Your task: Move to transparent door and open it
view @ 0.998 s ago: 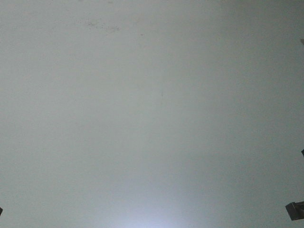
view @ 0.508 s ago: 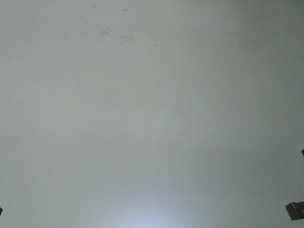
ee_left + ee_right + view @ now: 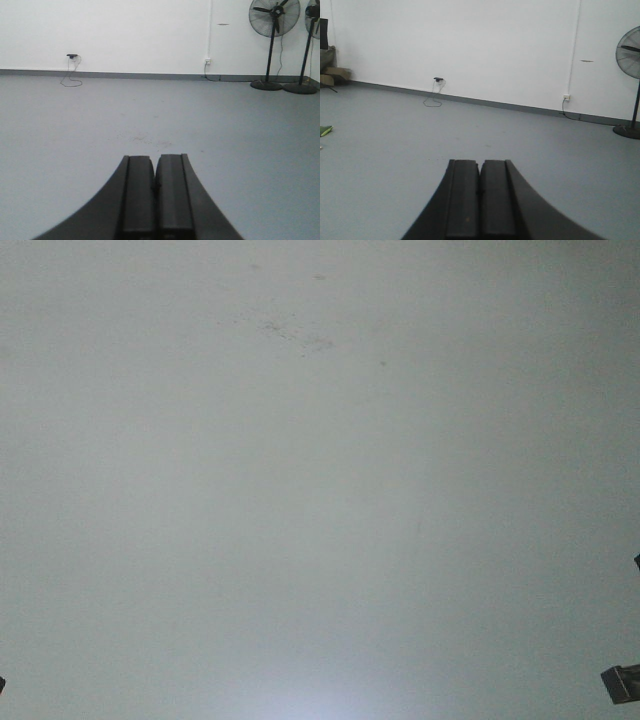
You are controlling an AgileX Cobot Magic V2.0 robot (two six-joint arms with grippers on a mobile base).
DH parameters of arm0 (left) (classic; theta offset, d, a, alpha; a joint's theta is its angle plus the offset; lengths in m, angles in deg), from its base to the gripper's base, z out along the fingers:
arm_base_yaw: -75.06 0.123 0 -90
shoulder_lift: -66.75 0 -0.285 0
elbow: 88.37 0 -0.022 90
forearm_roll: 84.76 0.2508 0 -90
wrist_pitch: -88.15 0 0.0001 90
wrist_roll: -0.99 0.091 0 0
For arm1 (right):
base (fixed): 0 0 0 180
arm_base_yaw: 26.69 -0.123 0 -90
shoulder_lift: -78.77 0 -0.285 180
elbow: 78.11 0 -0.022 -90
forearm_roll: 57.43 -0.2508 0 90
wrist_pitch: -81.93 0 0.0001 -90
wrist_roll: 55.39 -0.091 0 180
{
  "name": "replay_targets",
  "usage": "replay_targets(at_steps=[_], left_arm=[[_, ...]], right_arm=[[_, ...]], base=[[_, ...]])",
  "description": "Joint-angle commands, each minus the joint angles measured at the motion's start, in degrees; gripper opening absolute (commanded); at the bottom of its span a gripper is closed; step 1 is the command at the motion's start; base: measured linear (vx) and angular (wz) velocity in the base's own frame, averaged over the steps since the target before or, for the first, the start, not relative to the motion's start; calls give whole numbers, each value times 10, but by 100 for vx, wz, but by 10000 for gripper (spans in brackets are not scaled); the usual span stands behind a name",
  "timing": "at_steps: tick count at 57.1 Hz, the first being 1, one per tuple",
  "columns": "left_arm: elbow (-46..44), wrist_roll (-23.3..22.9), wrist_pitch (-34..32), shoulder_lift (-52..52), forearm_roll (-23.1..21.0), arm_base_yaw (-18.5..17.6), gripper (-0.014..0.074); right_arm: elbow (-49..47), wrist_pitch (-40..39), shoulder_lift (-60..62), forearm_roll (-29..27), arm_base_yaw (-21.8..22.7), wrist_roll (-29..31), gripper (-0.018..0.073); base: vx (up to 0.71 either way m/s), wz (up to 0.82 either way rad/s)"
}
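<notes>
The transparent door is out of view in every frame. My left gripper is shut, its two dark fingers pressed together over bare grey floor, holding nothing. My right gripper is likewise shut and empty, pointing across the floor toward a white wall. The front view shows only grey floor with a faint patch of scuff marks.
Two pedestal fans stand at the right by the white wall. A wall socket with a cable and a small device on a cord sit along the skirting. Boxes and a green item lie at the left.
In the front view the scuff marks on the floor have slid down and to the right, so the base is moving. The grippers stay shut.
</notes>
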Motion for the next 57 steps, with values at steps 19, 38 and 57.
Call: replay_targets(at_steps=[19, 38, 57], left_arm=[[9, -1, -47, -9, -6, -3, -6], [9, -1, -47, -9, -6, -3, -6], [9, -1, -47, -9, -6, -3, -6]], right_arm=[[1, -48, 7, 1, 2, 0, -9], [1, -48, 7, 1, 2, 0, -9], [1, -48, 7, 1, 2, 0, -9]], base=[[45, 21], [49, 13], [54, 24]])
